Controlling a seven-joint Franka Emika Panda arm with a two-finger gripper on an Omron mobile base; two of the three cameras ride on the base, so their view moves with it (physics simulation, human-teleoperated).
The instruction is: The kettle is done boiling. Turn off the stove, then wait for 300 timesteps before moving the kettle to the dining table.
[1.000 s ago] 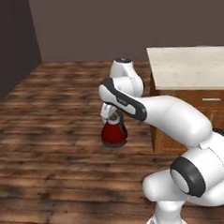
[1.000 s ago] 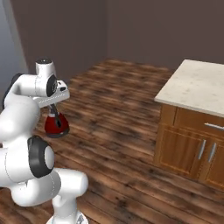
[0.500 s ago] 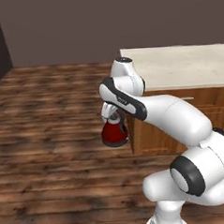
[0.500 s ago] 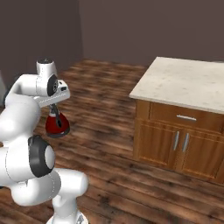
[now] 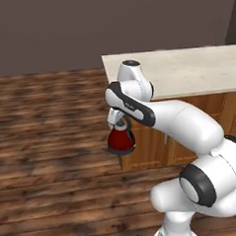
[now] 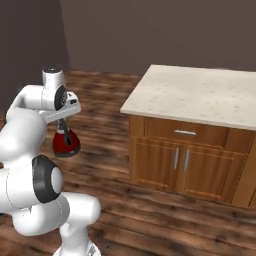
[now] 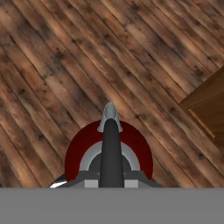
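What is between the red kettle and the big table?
Nothing but bare wooden floor lies between the kettle and the dining table, seen in the right base view.

Glossy white rounded arm (image 5: 184, 121) segments with dark joint bands.

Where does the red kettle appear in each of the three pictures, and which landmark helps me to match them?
Left base view: the kettle hangs near the centre, under the gripper, over the wooden floor.
Right base view: it hangs at the left, just below mid-height.
Hand view: it sits at bottom centre, seen from above, handle towards the camera.
Shared landmark: the dining table, whose wooden corner shows at the hand view's right edge.
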